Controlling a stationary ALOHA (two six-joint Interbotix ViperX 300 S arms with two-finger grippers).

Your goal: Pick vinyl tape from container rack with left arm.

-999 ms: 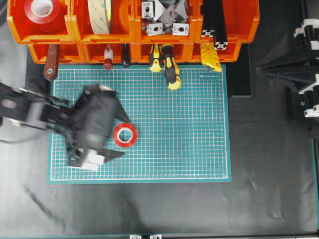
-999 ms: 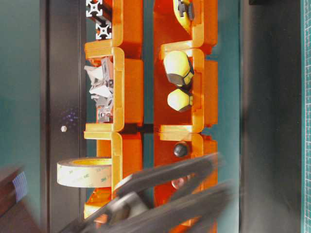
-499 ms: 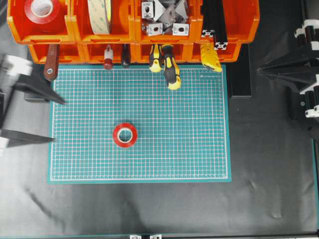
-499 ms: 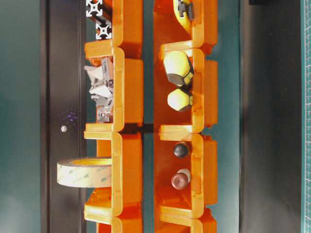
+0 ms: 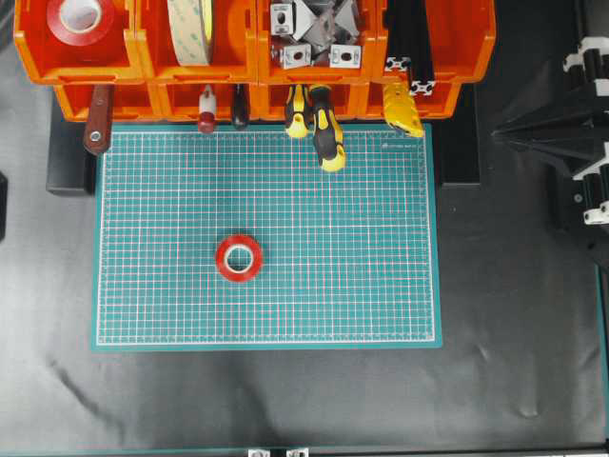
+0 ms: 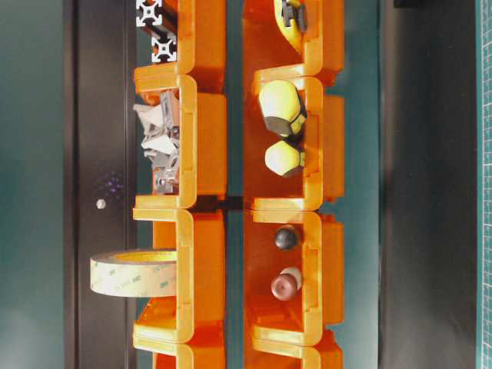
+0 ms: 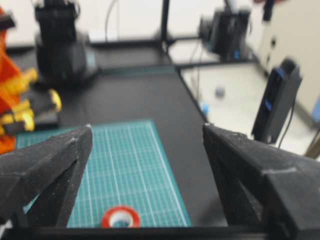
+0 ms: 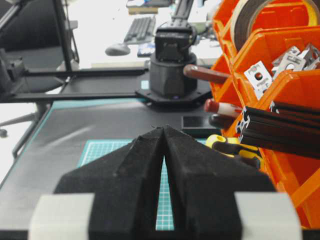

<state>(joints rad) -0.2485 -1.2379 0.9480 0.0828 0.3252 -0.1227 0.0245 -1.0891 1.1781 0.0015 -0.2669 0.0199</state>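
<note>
A small glossy red vinyl tape roll (image 5: 239, 258) with a white core lies flat on the green cutting mat (image 5: 362, 248), left of its middle. It also shows in the left wrist view (image 7: 120, 218), low between the jaws and well ahead of them. My left gripper (image 7: 146, 128) is open wide and empty, and it is out of the overhead view. The orange container rack (image 5: 252, 57) runs along the top edge. A bigger red tape roll (image 5: 80, 19) sits in its upper left bin. My right gripper (image 5: 495, 135) rests at the right side, shut and empty (image 8: 164, 129).
A cream-yellow tape roll (image 5: 190, 29) stands in the second upper bin (image 6: 134, 273). Metal brackets (image 5: 314, 33) and black profiles (image 5: 409, 33) fill the other upper bins. Screwdriver handles (image 5: 324, 129) stick out of the lower bins over the mat's top edge.
My left arm has drawn back to the left, off the mat and out of the overhead and table-level views. The red tape roll stays where it lay on the mat.
</note>
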